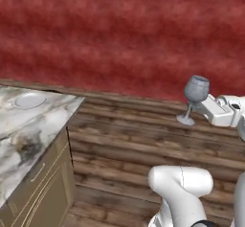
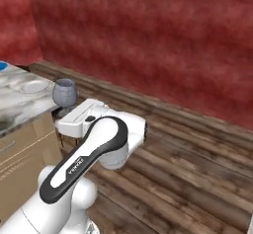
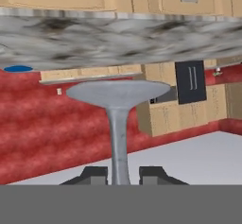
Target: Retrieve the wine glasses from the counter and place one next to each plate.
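I hold one wine glass point(image 1: 196, 88) of grey-blue glass upright in the air above the wooden floor, to the right of the counter point(image 1: 28, 135). My gripper point(image 1: 194, 107) is shut on its thin stem, below the bowl point(image 2: 65, 92). In the hand view, which is rolled upside down, the round foot point(image 3: 118, 92) spreads above the stem, which runs down between my gripper point(image 3: 118, 175) fingertips point(image 3: 94, 173). A white plate point(image 1: 28, 100) lies on the marble counter point(image 2: 15, 104) near its far end. A bright blue plate point(image 2: 2, 65) shows at the counter's far left edge.
A red wall point(image 1: 124, 34) stands behind, with a wooden plank floor point(image 1: 143, 144) between it and me. Tan cabinets point(image 1: 43, 187) with silver handles sit under the counter. My own white arm point(image 2: 94, 149) fills the foreground.
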You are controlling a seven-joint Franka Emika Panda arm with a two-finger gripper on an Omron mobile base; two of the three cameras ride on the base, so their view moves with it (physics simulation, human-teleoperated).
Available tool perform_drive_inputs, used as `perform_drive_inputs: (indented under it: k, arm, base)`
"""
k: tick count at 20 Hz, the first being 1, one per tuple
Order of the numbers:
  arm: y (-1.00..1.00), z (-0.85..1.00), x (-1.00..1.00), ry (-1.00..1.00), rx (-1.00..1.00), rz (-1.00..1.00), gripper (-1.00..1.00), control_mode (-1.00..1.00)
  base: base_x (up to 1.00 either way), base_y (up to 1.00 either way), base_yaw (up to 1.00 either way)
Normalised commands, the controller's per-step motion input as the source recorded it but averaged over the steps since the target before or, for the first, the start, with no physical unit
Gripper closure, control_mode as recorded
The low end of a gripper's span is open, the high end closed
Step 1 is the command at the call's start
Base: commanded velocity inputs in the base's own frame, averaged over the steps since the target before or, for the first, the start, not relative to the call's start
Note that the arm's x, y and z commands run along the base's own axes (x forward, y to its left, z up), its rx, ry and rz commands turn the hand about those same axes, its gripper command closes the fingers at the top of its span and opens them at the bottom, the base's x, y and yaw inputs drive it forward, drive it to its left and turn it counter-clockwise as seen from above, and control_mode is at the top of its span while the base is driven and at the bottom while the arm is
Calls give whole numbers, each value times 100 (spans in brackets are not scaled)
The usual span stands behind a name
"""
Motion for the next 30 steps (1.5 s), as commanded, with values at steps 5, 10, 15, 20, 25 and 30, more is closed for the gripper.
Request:
perform_drive_inputs:
  k: [5, 10, 15, 20, 25, 30]
  arm:
    - [0, 0, 0, 0, 0, 0, 100, 100]
    - [0, 0, 0, 0, 0, 0, 100, 100]
    - [0, 0, 0, 0, 0, 0, 100, 100]
    - [0, 0, 0, 0, 0, 0, 100, 100]
    - [0, 0, 0, 0, 0, 0, 100, 100]
    - [0, 0, 0, 0, 0, 0, 100, 100]
  base:
    - [100, -100, 24]
    - [100, -100, 32]
    - [100, -73, 26]
    - [100, -71, 34]
    - [100, -64, 53]
    - [100, -65, 62]
